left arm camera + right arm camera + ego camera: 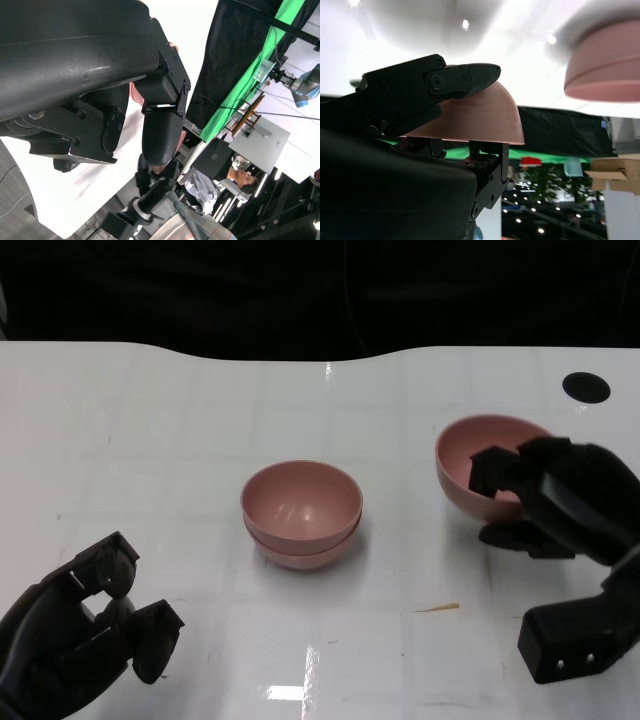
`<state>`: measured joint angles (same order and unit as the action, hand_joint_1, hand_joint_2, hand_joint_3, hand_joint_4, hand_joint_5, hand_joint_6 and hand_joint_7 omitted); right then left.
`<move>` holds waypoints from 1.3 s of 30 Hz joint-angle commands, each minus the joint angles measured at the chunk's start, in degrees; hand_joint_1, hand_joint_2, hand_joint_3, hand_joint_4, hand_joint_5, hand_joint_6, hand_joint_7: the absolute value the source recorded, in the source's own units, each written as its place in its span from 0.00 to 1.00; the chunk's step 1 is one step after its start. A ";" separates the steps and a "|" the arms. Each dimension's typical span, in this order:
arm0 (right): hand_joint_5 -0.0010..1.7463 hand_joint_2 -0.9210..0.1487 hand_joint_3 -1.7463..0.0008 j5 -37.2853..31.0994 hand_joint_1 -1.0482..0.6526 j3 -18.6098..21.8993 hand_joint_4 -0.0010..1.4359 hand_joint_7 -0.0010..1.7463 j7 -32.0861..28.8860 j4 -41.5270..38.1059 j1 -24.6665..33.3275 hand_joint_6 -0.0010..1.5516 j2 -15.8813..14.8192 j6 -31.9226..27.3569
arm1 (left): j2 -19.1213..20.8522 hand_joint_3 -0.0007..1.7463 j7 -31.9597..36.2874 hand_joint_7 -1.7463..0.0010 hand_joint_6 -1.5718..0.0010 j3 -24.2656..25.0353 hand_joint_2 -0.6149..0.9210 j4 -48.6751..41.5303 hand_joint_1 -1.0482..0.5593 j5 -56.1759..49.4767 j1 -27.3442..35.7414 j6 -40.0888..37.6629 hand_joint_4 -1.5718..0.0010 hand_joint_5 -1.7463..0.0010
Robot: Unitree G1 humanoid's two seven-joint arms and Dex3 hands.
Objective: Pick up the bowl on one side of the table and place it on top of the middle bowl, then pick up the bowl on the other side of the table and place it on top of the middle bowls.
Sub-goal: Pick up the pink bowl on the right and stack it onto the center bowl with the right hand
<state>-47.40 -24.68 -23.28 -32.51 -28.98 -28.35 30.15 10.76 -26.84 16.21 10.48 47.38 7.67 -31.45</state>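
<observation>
The right hand [555,505] has hold of the side bowl [480,475] at the right of the table [180,430]. Its fingers [490,468] reach over the near rim into the bowl, and the rest of the hand wraps the outside wall. The bowl is about level, its opening facing up. From the right wrist view the same bowl [480,117] is clamped between a finger [462,80] on its outer curve and another part of the hand at its rim.

The middle bowls [301,512] sit at the table's centre, one pink bowl nested in another, well apart from the held one. They also show in the right wrist view [607,62], blurred.

The left hand [85,625] is at the near left, holding nothing, its fingers loosely curled with a gap between them, clear of every bowl. A small brown sliver [437,608] lies on the table near the right hand.
</observation>
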 commanded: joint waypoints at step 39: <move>1.00 0.01 0.90 -4.12 0.46 -9.62 0.62 0.93 11.64 -4.53 -18.12 0.40 13.20 3.34 | -0.43 0.88 -1.82 0.00 0.47 -1.09 1.00 -0.67 0.72 -2.07 0.09 3.11 0.27 0.00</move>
<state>-51.18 -34.06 -10.83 -36.69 -45.87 -15.24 33.35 10.17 -28.28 15.13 9.33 45.51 7.46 -29.18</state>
